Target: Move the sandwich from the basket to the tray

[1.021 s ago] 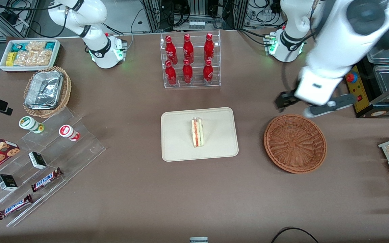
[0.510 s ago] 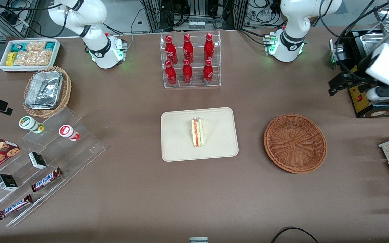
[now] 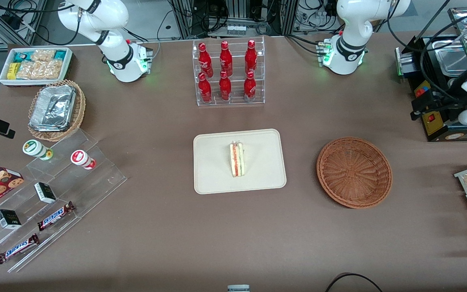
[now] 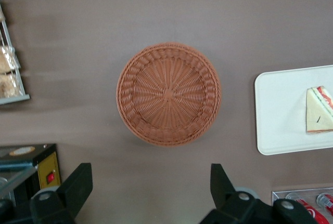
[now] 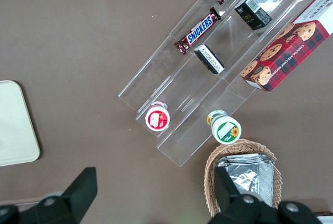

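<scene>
At the centre of the front view's frame, the sandwich (image 3: 236, 159) lies on the tray (image 3: 213, 170), inside the rim and near the tray's middle. Its long axis, marked by the red and green filling edge, runs from the front camera's side toward the rack of red bottles (image 3: 227, 73). The basket (image 3: 354, 172) sits at mid-height in the frame, beside the tray toward the working arm's end of the table, and holds nothing.

The gripper (image 3: 420, 107) hangs at the frame's edge on the working arm's end, raised above the table margin next to a dark equipment box (image 3: 452, 132). It is well apart from both basket and tray. In the left wrist view the gripper (image 4: 151, 171) has its two black fingers (image 4: 78, 182) spread wide with nothing between them.

The relation that matters: from the fingers, the sandwich lies toward the parked arm's end, with the empty basket between. The transfer therefore has not been done, and a grasp is still called for.
</scene>
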### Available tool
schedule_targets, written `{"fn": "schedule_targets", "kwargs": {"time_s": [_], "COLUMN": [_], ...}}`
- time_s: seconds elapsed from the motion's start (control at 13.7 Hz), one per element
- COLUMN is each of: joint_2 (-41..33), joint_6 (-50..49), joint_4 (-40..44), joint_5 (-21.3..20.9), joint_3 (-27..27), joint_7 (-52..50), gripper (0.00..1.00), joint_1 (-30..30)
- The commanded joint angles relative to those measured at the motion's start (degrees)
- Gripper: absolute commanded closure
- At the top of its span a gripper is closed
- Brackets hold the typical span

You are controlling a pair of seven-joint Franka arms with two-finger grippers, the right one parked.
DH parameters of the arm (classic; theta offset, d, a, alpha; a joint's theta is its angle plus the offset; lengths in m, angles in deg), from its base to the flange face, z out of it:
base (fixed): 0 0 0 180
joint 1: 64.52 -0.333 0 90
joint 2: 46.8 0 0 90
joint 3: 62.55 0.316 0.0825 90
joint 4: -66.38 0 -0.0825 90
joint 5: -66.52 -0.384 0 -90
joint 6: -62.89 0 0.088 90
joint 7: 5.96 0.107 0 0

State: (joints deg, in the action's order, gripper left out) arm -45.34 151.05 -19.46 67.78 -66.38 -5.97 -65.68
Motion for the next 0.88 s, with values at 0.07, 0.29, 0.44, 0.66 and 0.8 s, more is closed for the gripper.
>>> {"fn": "schedule_targets", "kwargs": {"time_s": [0.07,0.29,0.44,0.66,0.8], "joint_2": [3.63,3.46,2.15,-0.13,-2.25], "joint_6": [-2.37,-2.55,-5.34,-5.54,-4.31], "joint_4": [6.03,6.04,5.07,2.28,-0.55], "joint_5": [-0.46,-0.46,-0.64,-0.9,-0.9], "joint_3": [1.98,2.87,3.74,4.01,4.01], "joint_7": [1.5,1.41,1.5,1.5,1.59], "gripper": [0.0,0.0,0.0,0.0,0.0], "joint_1": [1.68,2.39,2.48,3.01,3.01]}}
